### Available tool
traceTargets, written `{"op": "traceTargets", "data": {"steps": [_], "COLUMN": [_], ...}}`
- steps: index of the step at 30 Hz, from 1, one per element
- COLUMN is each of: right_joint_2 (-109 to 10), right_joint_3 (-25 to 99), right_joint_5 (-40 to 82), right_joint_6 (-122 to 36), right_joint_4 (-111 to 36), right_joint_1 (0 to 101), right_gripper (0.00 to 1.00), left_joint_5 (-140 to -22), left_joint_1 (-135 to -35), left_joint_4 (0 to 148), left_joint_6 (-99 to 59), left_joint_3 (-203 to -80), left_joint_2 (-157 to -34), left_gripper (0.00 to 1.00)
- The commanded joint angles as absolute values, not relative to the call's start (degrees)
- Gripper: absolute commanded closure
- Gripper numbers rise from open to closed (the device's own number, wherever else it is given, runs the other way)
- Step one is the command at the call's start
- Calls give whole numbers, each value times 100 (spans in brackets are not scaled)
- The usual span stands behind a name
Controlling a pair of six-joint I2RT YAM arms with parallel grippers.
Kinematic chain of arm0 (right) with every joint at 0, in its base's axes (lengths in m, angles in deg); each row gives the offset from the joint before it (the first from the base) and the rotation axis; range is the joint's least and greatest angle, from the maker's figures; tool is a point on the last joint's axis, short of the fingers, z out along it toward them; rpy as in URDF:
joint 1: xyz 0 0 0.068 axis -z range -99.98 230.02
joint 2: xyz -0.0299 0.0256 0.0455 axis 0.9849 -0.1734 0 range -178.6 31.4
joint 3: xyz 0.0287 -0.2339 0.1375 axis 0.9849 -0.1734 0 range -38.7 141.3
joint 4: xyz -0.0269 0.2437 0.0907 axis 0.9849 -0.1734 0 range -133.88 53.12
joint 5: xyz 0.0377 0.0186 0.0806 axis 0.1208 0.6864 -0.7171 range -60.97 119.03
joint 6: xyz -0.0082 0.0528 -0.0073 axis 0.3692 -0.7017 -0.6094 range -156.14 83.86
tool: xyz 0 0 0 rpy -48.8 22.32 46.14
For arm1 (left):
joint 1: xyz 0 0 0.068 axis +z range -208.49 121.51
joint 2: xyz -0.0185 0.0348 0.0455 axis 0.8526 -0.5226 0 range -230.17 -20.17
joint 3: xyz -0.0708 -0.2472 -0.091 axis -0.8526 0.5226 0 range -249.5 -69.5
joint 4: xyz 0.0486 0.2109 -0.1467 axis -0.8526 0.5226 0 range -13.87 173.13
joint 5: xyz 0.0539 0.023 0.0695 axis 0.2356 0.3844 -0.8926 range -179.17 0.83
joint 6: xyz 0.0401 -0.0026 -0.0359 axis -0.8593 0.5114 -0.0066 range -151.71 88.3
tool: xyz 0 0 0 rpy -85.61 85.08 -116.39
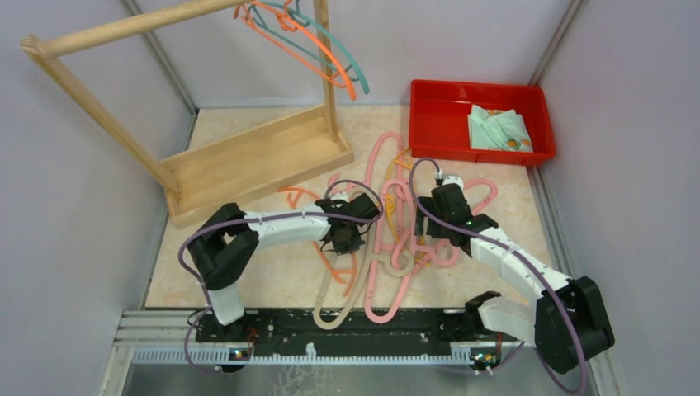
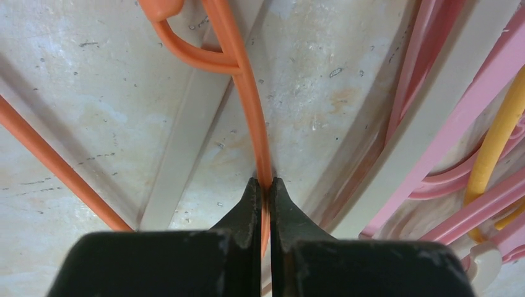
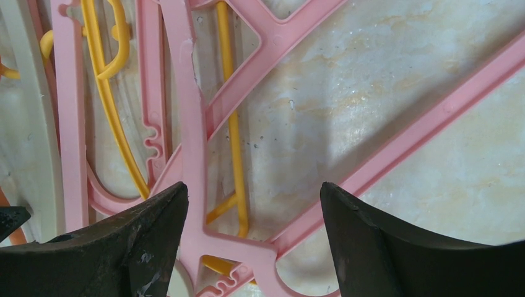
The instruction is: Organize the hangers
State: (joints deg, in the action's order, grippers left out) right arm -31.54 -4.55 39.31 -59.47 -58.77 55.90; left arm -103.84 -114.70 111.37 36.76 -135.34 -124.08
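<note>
A tangle of hangers [image 1: 388,247] in pink, beige, orange and yellow lies on the table between the two arms. My left gripper [image 1: 340,239] is down at the pile's left edge. In the left wrist view it [image 2: 265,185] is shut on the thin bar of an orange hanger [image 2: 247,93], which crosses a beige hanger [image 2: 186,142]. My right gripper [image 1: 431,216] hovers over the pile's right side. In its wrist view it [image 3: 254,192] stands open above a pink hanger [image 3: 192,136] and a yellow hanger [image 3: 234,136], touching neither. Orange and teal hangers [image 1: 318,45] hang on the wooden rack's pole.
The wooden rack's base [image 1: 248,161] stands at the back left, with its uprights rising to the pole. A red tray [image 1: 429,124] holding a folded cloth [image 1: 499,130] sits at the back right. White walls close in both sides.
</note>
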Motion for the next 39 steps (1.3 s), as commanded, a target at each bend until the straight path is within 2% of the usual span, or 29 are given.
{"op": "traceTargets", "data": {"steps": [1, 10, 14, 19, 23, 31, 39], "right_joint_2": [-2981, -3150, -3198, -3357, -3450, -3575, -3740], "right_joint_3": [-452, -372, -297, 17, 381, 936, 1213], "right_joint_5": [3981, 4079, 4171, 4264, 4421, 4382, 4600], "right_joint_6": [-6031, -6056, -6050, -5936, -5795, -5706, -5687], "right_joint_4": [-5665, -5607, -5587, -5709, -5855, -6091, -6212], "right_joint_1": [5646, 5646, 5646, 5646, 5646, 5646, 5646], "right_gripper": [21, 22, 22, 22, 22, 23, 24], "left_joint_5": [-10724, -11137, -11627, -12601, -13171, -12211, -11186], "left_joint_1": [-11497, -11871, -11870, -11852, -11718, -10192, -9220], "left_joint_4": [11026, 11319, 10971, 11194, 10595, 9075, 8469], "left_joint_6": [3178, 2295, 2184, 2239, 1684, 510, 216], "left_joint_3": [-13388, -13718, -13618, -14241, -14477, -15167, -16057], "left_joint_2": [-11985, -10037, -9356, -9143, -8987, -9161, -9719], "left_gripper": [100, 100, 100, 100, 100, 100, 100]}}
